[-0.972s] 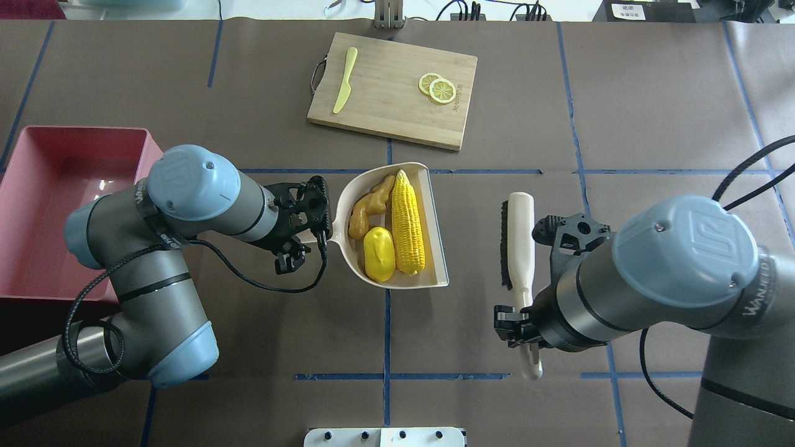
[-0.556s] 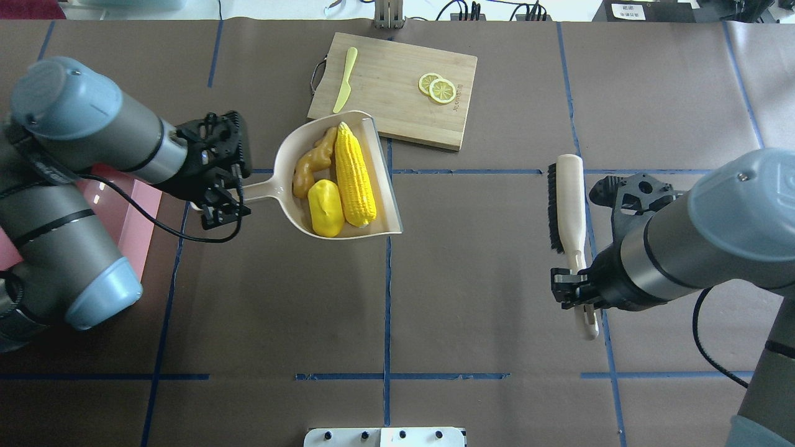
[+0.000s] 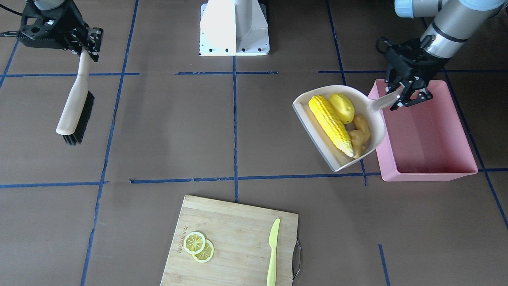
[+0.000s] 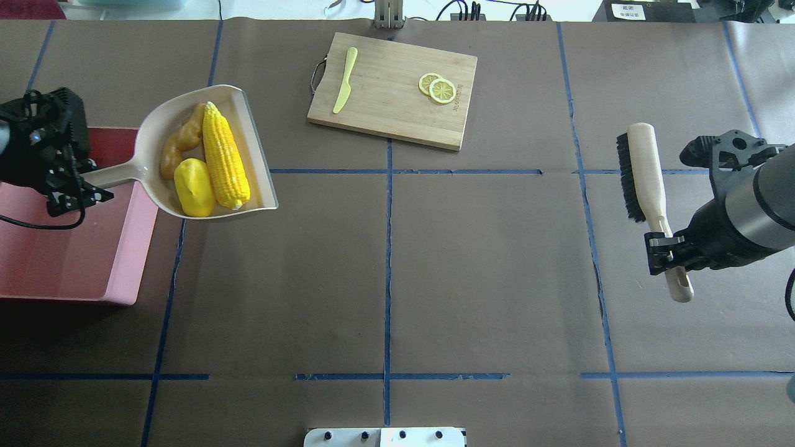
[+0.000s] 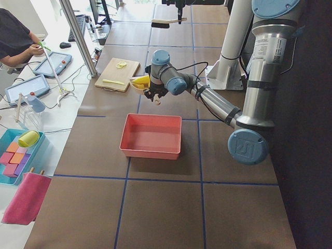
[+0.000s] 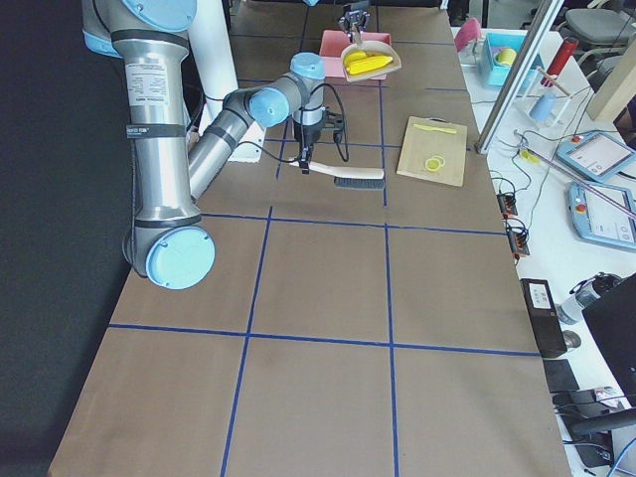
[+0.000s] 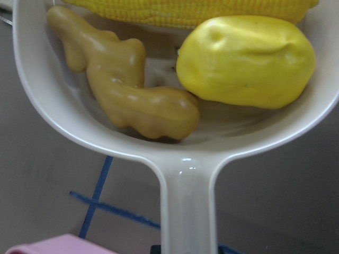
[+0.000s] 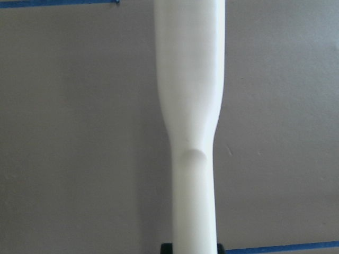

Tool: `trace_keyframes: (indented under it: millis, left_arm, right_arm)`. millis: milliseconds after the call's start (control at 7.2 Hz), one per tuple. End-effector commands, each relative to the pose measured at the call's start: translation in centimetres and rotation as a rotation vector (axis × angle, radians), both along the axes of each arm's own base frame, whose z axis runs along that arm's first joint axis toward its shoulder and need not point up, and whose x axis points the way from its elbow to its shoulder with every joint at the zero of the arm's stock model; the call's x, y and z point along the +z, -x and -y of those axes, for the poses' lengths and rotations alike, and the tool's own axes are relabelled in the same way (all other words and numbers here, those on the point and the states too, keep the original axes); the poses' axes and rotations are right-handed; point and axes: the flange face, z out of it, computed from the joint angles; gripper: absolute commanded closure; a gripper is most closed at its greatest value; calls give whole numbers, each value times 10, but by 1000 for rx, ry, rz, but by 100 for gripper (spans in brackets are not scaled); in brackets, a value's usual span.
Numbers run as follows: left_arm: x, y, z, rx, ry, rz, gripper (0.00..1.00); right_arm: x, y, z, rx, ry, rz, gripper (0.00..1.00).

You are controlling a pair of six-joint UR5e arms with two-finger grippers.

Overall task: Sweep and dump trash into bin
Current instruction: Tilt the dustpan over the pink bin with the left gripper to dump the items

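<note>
Carried leftward, the dustpan of corn cob, potato, ginger is being gripped by left fingers at the bin's edge; the brush, by right fingers.

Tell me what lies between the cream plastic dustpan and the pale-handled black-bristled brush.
Only bare brown table cover crossed by blue tape lines; the front-facing view shows it.

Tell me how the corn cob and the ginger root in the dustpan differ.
The corn cob is bright yellow, the ginger root tan-brown. The corn cob is straight, long and kernel-ribbed; the ginger root is shorter, bent and knobbly. The corn cob lies by the open lip of the dustpan, the ginger root against its curved back wall. Both lie inside the dustpan.
</note>
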Motion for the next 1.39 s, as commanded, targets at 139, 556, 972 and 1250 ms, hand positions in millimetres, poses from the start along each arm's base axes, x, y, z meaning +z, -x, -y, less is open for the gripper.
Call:
trace_keyframes:
  millis: [139, 556, 972, 1250]
  left_arm:
    - [98, 124, -14, -12, 79, -12, 81]
    - [167, 201, -27, 14, -36, 88, 81]
    - [157, 225, -12, 124, -319, 472, 80]
    - [139, 218, -6, 235, -451, 505, 80]
  right_arm:
    - [35, -33, 2, -40, -16, -51, 99]
    - [54, -49, 3, -66, -26, -79, 99]
    - [72, -55, -1, -95, -19, -107, 98]
    - [79, -53, 2, -96, -5, -117, 98]
